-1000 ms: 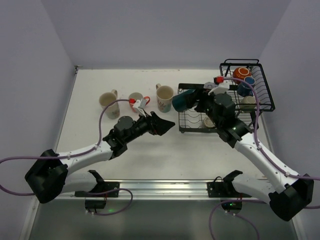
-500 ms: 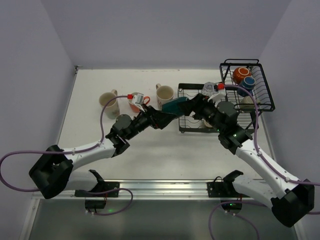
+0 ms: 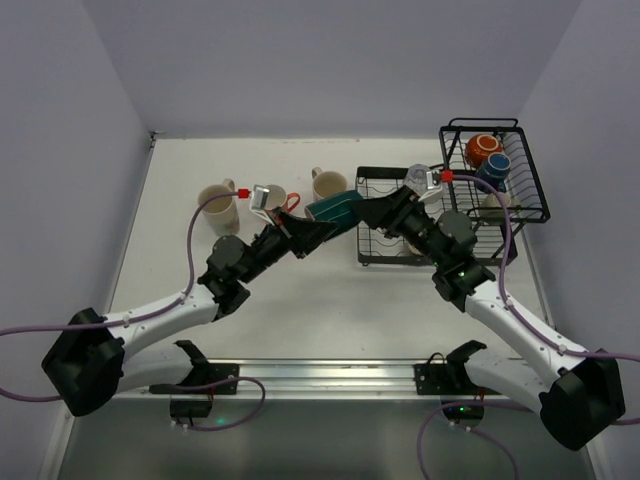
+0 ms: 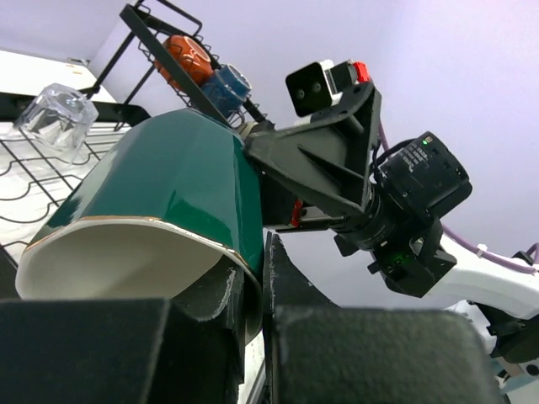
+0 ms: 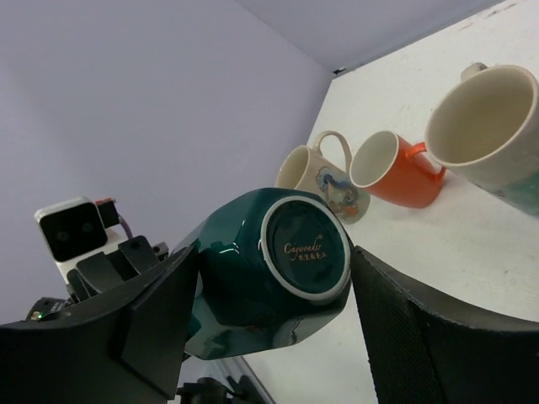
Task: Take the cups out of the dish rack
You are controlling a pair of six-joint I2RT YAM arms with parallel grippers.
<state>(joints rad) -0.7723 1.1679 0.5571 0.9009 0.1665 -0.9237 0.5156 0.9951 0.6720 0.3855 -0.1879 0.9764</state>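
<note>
The teal cup (image 4: 168,185) looks glossy glazed ceramic, the dish rack (image 3: 375,245) matt black wire.

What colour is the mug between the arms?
Dark teal mug, gold-edged rim; left wrist view shows best.

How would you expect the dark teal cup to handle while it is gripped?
The dark teal cup looks glossy and glazed, so it is probably slippery in the left gripper. It seems rigid ceramic, likely breakable if dropped. Its faceted sides should limit rolling.
</note>
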